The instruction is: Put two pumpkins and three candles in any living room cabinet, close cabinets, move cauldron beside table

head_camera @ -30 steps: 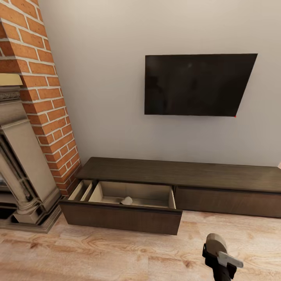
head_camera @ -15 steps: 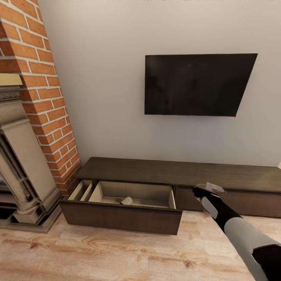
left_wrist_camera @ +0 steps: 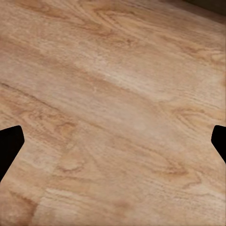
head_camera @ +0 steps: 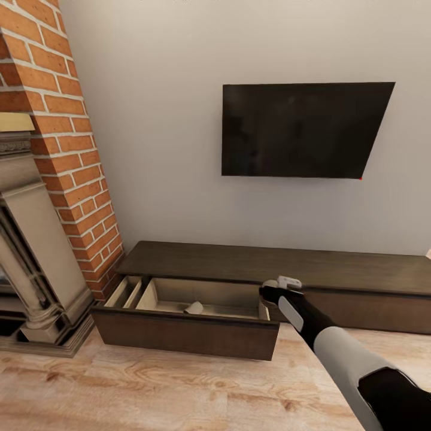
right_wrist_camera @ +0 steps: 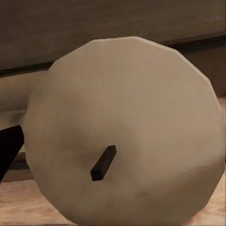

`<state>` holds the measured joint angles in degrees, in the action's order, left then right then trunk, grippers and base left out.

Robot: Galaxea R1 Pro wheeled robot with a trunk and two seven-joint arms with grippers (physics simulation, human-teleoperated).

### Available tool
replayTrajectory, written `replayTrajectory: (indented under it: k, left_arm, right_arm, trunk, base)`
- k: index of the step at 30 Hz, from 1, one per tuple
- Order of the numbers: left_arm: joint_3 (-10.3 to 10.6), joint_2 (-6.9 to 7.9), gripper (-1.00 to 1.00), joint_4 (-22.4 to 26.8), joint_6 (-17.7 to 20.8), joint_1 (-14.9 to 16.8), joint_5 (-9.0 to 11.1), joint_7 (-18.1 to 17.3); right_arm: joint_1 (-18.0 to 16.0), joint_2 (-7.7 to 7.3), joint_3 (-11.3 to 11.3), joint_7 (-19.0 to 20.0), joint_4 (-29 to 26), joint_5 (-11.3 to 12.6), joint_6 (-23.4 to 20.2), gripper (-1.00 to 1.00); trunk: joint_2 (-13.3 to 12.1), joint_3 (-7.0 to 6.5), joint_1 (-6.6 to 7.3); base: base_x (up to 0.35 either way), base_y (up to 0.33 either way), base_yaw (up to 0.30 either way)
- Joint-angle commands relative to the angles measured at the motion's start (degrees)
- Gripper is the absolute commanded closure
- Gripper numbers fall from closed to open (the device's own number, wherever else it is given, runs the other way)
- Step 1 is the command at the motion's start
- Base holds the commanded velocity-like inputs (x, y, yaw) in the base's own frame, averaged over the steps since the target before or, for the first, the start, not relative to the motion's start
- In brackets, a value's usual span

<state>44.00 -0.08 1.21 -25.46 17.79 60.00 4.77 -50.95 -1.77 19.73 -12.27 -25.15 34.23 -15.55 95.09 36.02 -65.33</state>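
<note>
One drawer of the long dark brown wooden cabinet stands open in the head view, with a beige-grey stubby candle inside. My right end effector is at its right corner.

Right wrist view: clamped on a second beige candle.

Left wrist view: my left end effector spread wide over wood floor.

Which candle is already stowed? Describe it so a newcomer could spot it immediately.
Under the wall-mounted TV runs the long dark cabinet, its left drawer pulled open beside the brick chimney. On the drawer's pale floor, near the front, lies a small beige-grey candle. The other candle, wick end toward the wrist camera, is at the right gripper.
</note>
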Motion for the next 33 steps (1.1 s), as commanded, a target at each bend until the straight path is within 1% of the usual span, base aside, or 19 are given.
replayTrajectory:
  k: [1,4,7,14,16,20,21,22,24,25,28,29,30,33]
  left_arm:
    - [0.5,-0.01,-1.0,0.0,-0.1,0.0,0.0,0.5]
    - [0.5,-0.01,-1.0,0.0,-0.1,0.0,0.0,0.5]
    - [0.6,-0.01,-1.0,0.0,-0.1,0.0,0.0,0.5]
    - [0.6,-0.01,-1.0,0.0,-0.2,0.0,0.0,0.5]
    - [0.6,-0.01,-1.0,0.0,-0.8,0.0,0.1,0.5]
    - [0.6,-0.01,-1.0,0.0,-6.0,0.0,0.2,0.5]
    - [0.6,-0.01,-1.0,0.0,-8.0,-0.2,0.2,0.5]
    - [0.6,-0.01,-1.0,0.0,-8.9,-0.3,0.2,0.5]
    - [0.6,-0.01,-1.0,0.0,-12.8,-1.2,0.2,0.5]
    - [0.6,-0.01,-1.0,0.0,-13.7,-1.4,0.2,0.5]
    - [0.6,-0.01,-1.0,0.0,-18.2,-1.9,0.2,0.5]
    - [0.6,-0.01,-1.0,0.0,-19.0,-2.0,0.2,0.6]
    - [0.6,-0.01,-1.0,0.0,-20.2,-2.1,0.2,0.6]
    - [0.6,-0.01,-1.0,0.0,-20.5,-2.2,0.3,0.6]
  right_arm:
    - [0.0,0.27,1.9,-0.4,-0.2,0.4,-0.3,1.0]
    - [0.0,0.45,2.7,-0.4,-0.1,0.4,-0.3,1.0]
    - [0.0,0.51,3.0,-0.1,-0.1,0.4,-0.2,1.0]
    - [0.1,0.62,4.1,2.5,0.0,0.4,-0.2,1.0]
    - [0.1,0.66,4.3,2.8,0.2,0.4,-0.3,1.0]
    - [0.1,1.39,4.5,3.1,0.4,0.4,-1.1,1.0]
    - [0.1,1.75,4.5,3.2,0.4,0.4,-1.9,1.0]
    - [0.1,1.92,4.5,3.2,0.4,0.4,-2.5,1.0]
    - [0.1,2.61,4.5,3.2,0.5,0.4,-4.6,1.0]
    - [0.1,2.76,4.5,3.2,0.5,0.4,-5.0,1.0]
    - [0.1,3.26,4.5,3.1,0.5,0.4,-7.2,1.0]
    - [0.1,3.33,4.5,3.1,0.5,0.4,-8.0,1.0]
    - [0.1,3.42,4.6,2.9,1.0,0.4,-11.5,1.0]
    - [0.1,3.44,4.7,2.9,2.9,0.4,-12.2,1.0]
  trunk:
    - [0.0,0.06,0.01]
    - [0.0,0.06,0.01]
    - [0.0,0.06,0.01]
    - [0.0,0.06,0.01]
    - [0.0,0.06,0.01]
    - [0.0,0.06,0.01]
    - [0.0,0.06,0.01]
    - [0.0,0.06,0.01]
    - [0.0,0.06,0.01]
    - [0.0,0.06,0.01]
    - [0.0,0.06,0.01]
    - [0.0,0.06,0.01]
    - [0.0,0.06,0.01]
    - [0.0,0.06,0.01]
  base:
    - [0.097,0.041,0.0]
    - [0.199,0.096,0.0]
    - [0.267,0.133,0.0]
    - [0.299,0.15,0.0]
    - [0.305,0.154,0.0]
    - [0.295,0.122,0.0]
    - [0.255,0.054,0.0]
    - [0.239,0.043,0.0]
    - [0.184,0.023,0.0]
    - [0.134,0.014,0.0]
    - [0.059,0.006,0.0]
    - [0.023,0.002,0.0]
    - [0.004,0.0,0.0]
    - [0.001,0.0,0.0]
